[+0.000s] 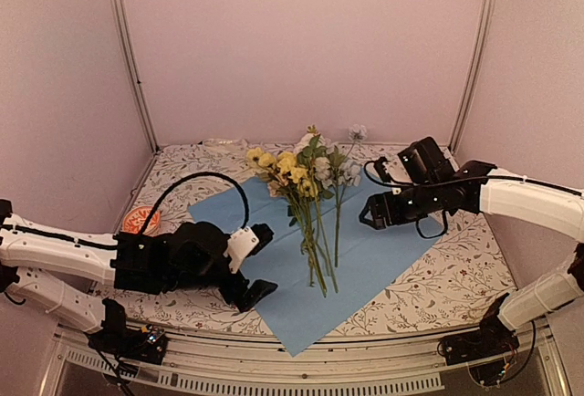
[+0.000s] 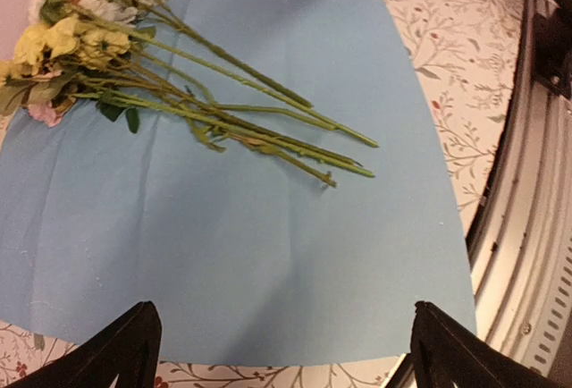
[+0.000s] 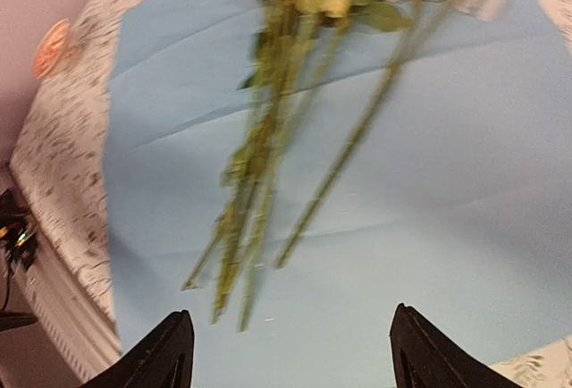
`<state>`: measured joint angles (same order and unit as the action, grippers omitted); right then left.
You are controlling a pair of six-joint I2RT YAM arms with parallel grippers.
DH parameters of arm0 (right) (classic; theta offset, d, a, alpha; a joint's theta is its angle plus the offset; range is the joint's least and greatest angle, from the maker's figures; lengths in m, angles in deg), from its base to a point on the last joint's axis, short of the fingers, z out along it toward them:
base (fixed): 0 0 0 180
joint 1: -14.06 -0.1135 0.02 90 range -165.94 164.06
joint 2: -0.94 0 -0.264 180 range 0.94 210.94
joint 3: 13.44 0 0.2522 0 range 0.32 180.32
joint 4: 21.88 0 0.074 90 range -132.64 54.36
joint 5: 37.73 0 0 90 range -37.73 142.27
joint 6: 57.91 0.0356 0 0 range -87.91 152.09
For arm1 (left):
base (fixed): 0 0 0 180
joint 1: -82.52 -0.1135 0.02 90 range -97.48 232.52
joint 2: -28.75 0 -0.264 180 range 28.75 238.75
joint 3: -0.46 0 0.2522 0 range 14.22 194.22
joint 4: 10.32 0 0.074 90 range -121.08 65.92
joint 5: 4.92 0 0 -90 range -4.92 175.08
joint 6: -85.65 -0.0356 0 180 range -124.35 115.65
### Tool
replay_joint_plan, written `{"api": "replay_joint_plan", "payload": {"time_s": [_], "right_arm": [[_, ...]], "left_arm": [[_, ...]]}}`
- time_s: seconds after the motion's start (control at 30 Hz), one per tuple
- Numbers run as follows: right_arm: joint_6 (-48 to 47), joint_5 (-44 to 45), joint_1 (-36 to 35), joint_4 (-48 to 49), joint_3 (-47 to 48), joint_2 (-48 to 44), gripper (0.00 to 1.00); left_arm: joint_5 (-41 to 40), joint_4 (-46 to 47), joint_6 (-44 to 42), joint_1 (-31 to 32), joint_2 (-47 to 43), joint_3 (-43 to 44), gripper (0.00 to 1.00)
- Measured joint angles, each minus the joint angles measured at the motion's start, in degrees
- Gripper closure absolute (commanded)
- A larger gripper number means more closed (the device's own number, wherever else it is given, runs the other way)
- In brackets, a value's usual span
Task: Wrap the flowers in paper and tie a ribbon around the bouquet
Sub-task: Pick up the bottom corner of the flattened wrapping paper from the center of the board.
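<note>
The flowers (image 1: 310, 186) lie loose on a light blue sheet of paper (image 1: 374, 259), blooms toward the back wall and stems toward me. My left gripper (image 1: 263, 264) hovers at the paper's left side. In the left wrist view it (image 2: 290, 357) stands open over the paper's edge (image 2: 268, 272), with the stems (image 2: 268, 129) further off. My right gripper (image 1: 365, 215) hangs at the paper's right side, just right of the stems. The right wrist view is blurred; there the gripper (image 3: 290, 352) is open and empty above the paper (image 3: 429, 227), short of the stem ends (image 3: 241, 263). I see no ribbon.
A floral-print cloth (image 1: 456, 277) covers the table. An orange round thing (image 1: 141, 221) lies at the left edge. Something pale and crumpled (image 1: 224, 143) sits by the back wall. The metal table rail (image 2: 527, 227) runs along the near edge. Walls enclose three sides.
</note>
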<state>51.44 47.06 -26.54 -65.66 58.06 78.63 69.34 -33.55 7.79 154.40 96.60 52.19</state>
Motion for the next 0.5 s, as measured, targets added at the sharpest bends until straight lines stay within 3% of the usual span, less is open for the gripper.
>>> {"api": "replay_joint_plan", "payload": {"time_s": [0.13,0.4,0.5], "right_arm": [[0.81,-2.82,-13.53,3.13,0.57,1.92,0.23],[1.09,3.82,-34.21,-1.44,16.28,27.12,0.15],[1.05,6.43,-38.21,-4.79,22.64,35.65,0.13]], "left_arm": [[-2.03,-3.34,2.34,3.10,-0.37,0.55,0.01],[-2.95,-10.29,15.28,-11.65,-2.54,0.22,0.01],[-2.84,-11.28,16.94,-12.74,-3.56,-0.20,0.01]]}}
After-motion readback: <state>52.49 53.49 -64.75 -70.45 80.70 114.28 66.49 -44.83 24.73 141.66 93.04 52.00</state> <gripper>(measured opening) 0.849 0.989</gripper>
